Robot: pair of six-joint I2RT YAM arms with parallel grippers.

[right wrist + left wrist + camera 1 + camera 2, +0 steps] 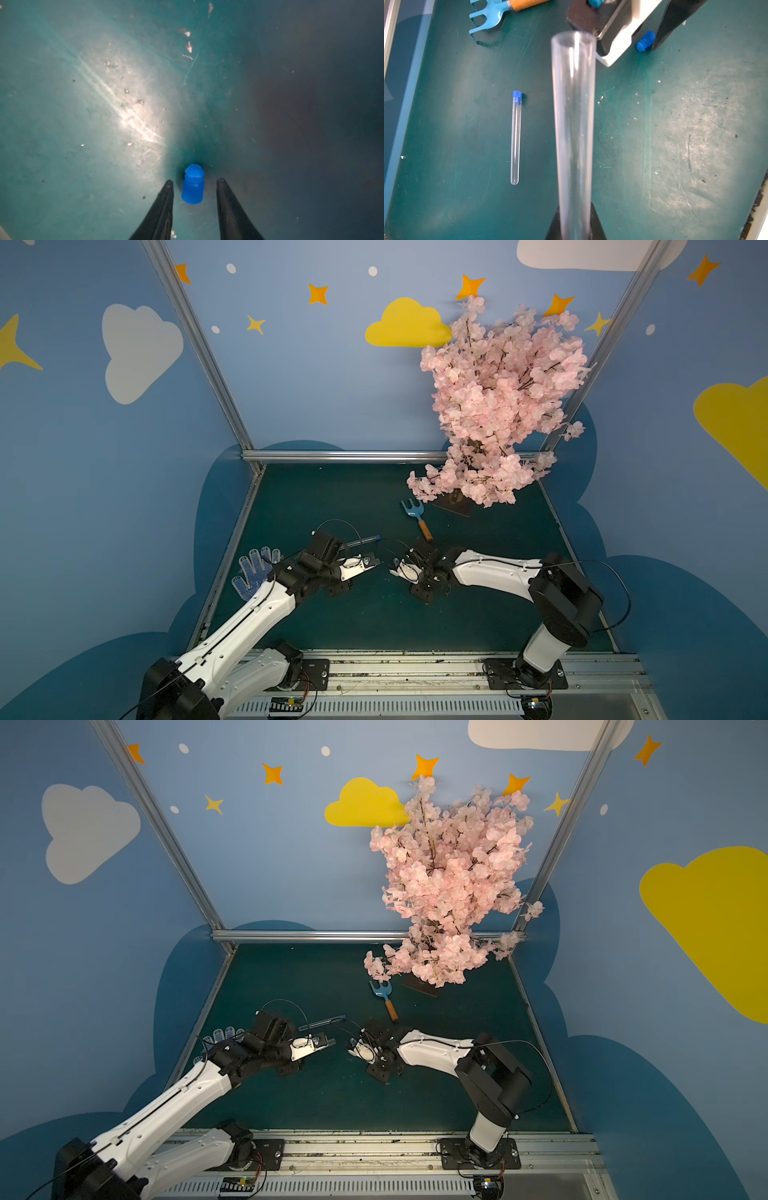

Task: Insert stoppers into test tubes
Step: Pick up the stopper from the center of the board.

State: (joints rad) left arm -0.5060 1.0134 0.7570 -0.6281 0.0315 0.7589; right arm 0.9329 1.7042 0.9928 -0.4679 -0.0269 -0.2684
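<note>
Here, the loose stopper (pixel 192 185) sits on the mat (pixel 83 104), near the fork (pixel 417 516), off its handle end toward the robot. The right gripper (pixel 195 181) straddles it, jaws parted with a gap on each side, gripping nothing. Left of the fork's handle, the left gripper (pixel 575 207) is clamped on the open tube (pixel 574 124), mouth toward the right gripper. The capped tube (pixel 515 141), stopper (pixel 517 96) in place, lies flat left of the fork's handle too, just beyond that gripper.

Two test tubes (pixel 515 141), two blue stoppers (pixel 646 40), one garden fork (pixel 413 510), one glove (pixel 253 572), one blossom tree (pixel 498 398)
</note>
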